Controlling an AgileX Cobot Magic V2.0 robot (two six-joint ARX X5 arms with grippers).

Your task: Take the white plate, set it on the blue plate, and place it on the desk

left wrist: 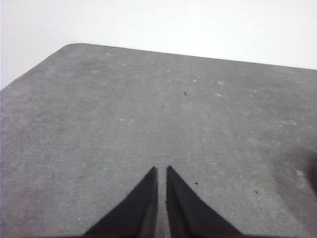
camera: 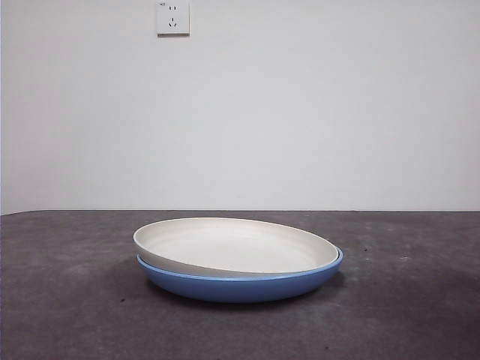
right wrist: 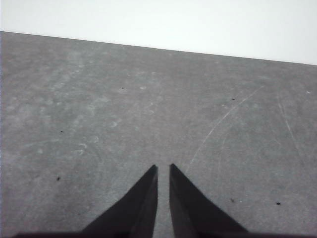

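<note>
While both arms are hanging back out of the front view, the white plate (camera: 234,247) is sitting nested in the blue plate (camera: 240,283), tipped a little so that its edge is riding higher on the side under the wall socket (camera: 172,17) and sinking level with the blue rim on the other side. The pair is resting on the desk (camera: 60,300), roughly in the middle of it, somewhat to the side of the socket.

The left gripper (left wrist: 162,171) is hovering over bare desk with its jaws nearly pressed together, only a thin slit between them and nothing in them. The right gripper (right wrist: 163,168) is doing the same. Neither wrist view is catching either plate, so I cannot tell which arm is nearer the stack or which way it lies from either one.

Being round, the plates are offering no long axis; the raised rim looks like the likeliest place to pinch.

The white plate is looking matte and cream with faint rings, the blue one glossy. The desk is showing a mottled, dark grey, slightly rough surface with fine scratches.
</note>
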